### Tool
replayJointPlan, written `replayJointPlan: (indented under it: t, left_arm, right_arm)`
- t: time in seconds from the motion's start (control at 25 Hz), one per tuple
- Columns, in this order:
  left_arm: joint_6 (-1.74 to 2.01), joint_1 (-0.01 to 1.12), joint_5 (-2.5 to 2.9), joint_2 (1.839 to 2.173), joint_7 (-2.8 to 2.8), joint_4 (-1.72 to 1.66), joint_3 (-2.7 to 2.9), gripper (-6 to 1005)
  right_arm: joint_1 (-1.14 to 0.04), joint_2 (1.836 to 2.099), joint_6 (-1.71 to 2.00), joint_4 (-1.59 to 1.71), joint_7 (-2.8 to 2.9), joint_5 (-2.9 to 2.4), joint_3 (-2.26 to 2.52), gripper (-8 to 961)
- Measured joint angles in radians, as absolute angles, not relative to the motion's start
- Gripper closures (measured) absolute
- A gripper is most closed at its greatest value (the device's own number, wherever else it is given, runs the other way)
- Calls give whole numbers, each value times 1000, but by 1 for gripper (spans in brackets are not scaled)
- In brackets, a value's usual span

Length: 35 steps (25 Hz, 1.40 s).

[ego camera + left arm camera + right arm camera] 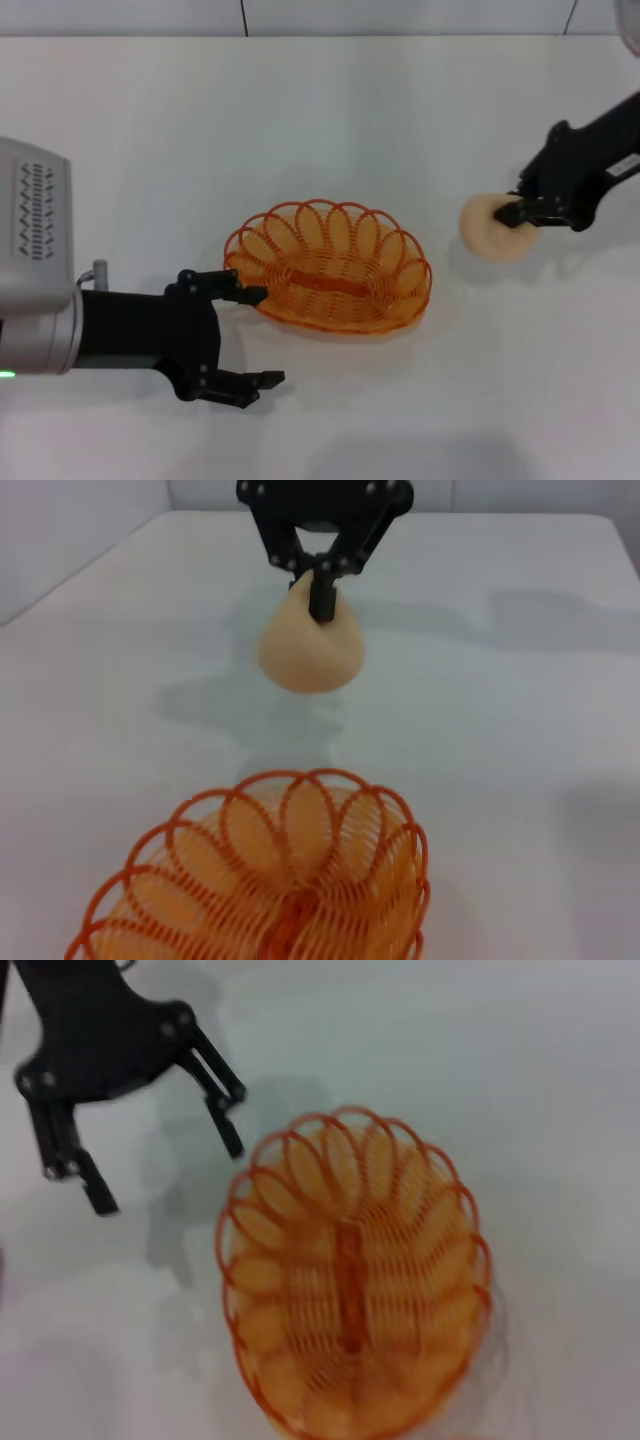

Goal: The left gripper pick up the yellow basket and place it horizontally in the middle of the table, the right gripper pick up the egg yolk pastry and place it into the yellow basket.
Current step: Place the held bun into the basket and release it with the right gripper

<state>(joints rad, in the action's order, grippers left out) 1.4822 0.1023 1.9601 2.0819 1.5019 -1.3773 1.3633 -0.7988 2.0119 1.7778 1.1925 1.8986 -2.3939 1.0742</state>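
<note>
Carrying pastry (492,227) now: your right tool (515,212) pinched shut on it, bun off worktop (320,120), shadow beneath, well right of basket (330,267). Basket lies flat, long side across, about mid-worktop; placement step looks done. Your left tool (262,337) just beside basket's left end, fingers spread wide, holding nothing, upper tip near rim. Next, by my read: swing right tool over basket centre, lower, then let go. Keep left clear.
</note>
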Motion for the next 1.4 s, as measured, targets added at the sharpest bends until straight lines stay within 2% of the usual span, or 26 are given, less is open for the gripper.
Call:
replayJointPlan:
  t: [0.16,0.6,1.4]
  left_arm:
    - [1478,67,1970,2083,1503,-1414,1363,121]
    - [1480,57,1976,2082,1505,-1458,1362,121]
    - [1478,38,2006,2082,1542,-1529,1361,122]
  right_arm:
    - [-816,2013,1774,1206,1930,-2307,1125,912]
    - [-838,2026,1597,1184,2027,-2202,1362,914]
    - [-872,2028,1446,1073,2068,-2107,1513,903]
